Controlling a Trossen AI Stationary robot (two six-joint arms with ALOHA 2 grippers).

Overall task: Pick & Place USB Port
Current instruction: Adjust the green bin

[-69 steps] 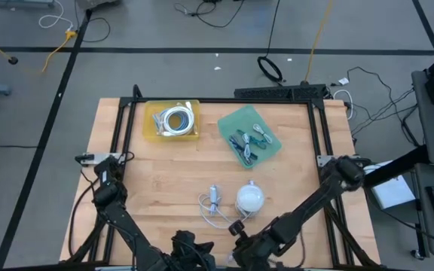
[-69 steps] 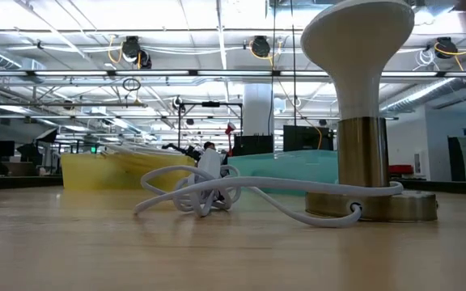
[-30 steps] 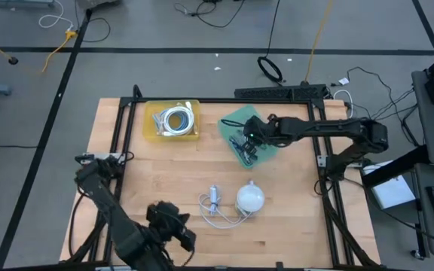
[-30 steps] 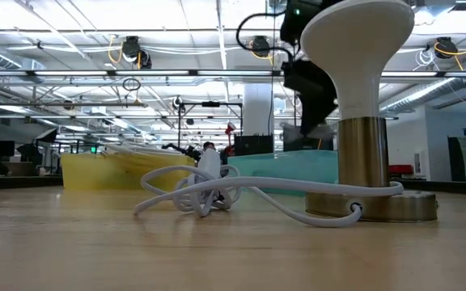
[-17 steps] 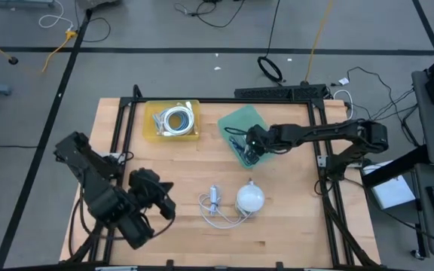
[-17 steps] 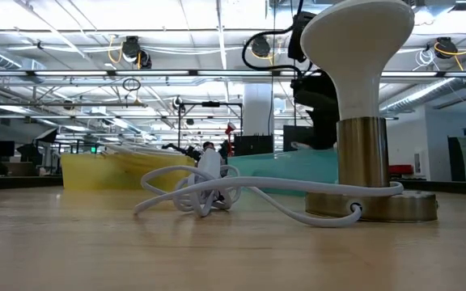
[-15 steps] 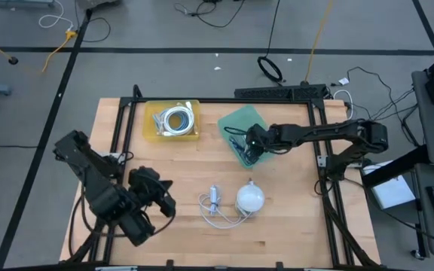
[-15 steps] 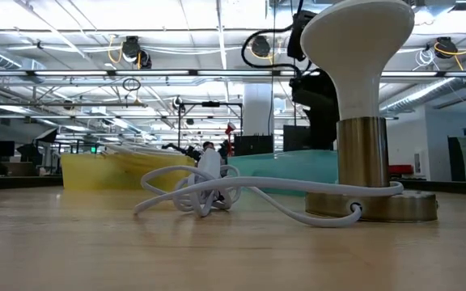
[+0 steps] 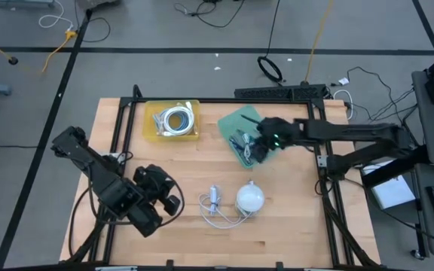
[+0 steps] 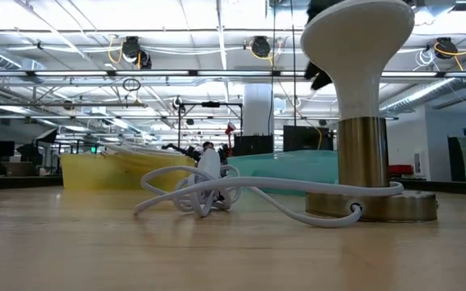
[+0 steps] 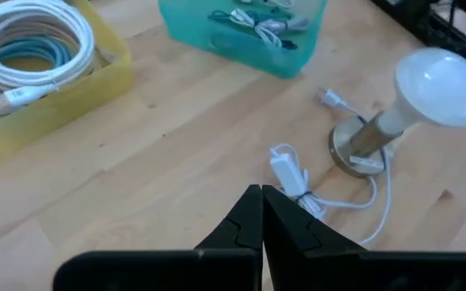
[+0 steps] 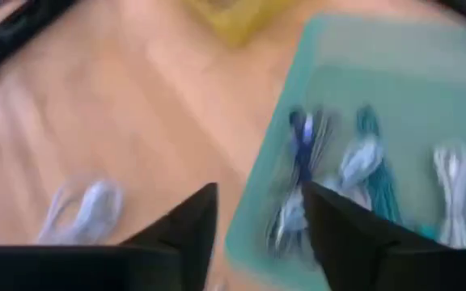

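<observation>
The white USB port piece (image 11: 288,169) lies on the wooden table with its bundled white cord (image 9: 214,202), just left of the lamp (image 9: 250,197). My left gripper (image 9: 176,202) hovers left of it, shut, its fingertips (image 11: 261,212) meeting with nothing between them. My right gripper (image 9: 253,148) hangs open above the green tray (image 9: 236,120) of small cable bundles. In the right wrist view its fingers (image 12: 186,222) stand apart over a blue bundle (image 12: 302,166), holding nothing.
A yellow tray (image 9: 151,129) with a coiled white cable (image 9: 176,120) sits at the far left of the table. The lamp's white head (image 10: 354,36) and metal base (image 10: 370,202) fill the low view's right. Bare wood lies along the near edge.
My left gripper has swung from the near edge toward the far edge and slightly leftward, staying shut. My right gripper has risen from near the table's near edge and moved toward the far edge, to above the green tray. The objects on the table have not moved.
</observation>
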